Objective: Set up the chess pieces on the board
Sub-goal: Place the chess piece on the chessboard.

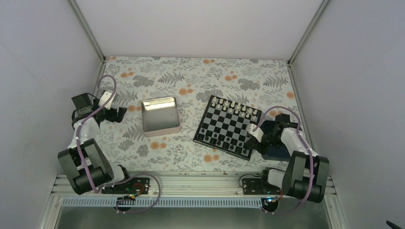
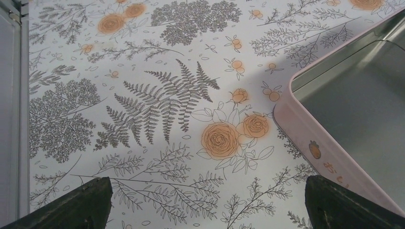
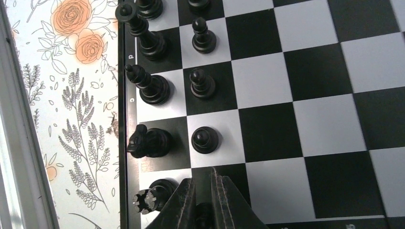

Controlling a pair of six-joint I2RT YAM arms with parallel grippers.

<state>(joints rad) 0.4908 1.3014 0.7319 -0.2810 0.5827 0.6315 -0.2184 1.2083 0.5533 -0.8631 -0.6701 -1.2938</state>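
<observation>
Gripping, right claw (image 3: 203, 180): closed on a black pawn (image 3: 204, 215), beside the rook (image 3: 154, 196).
Left claw (image 2: 205, 205): wide apart, empty, near the tin (image 2: 305, 138).
Board (image 1: 229, 125): black pieces (image 3: 200, 83) along its near edge.
Right wrist only: rim letters "d", "c".
Top view only: white pieces (image 1: 234, 106) on the board's far rows.

The chessboard (image 1: 228, 125) is checkered black and silver-white inside a thin dark rim. Black chess pieces (image 3: 152, 86) are glossy; the pieces (image 1: 234, 106) along the board's upper edge are white. The tin (image 2: 315, 138) is silver inside and pale pink outside, with small orange motifs. The tablecloth (image 1: 181, 76) is white with grey ferns and orange roses. At lower right lies a dark blue tray (image 1: 274, 150). The cables (image 1: 82, 152) are purple.
</observation>
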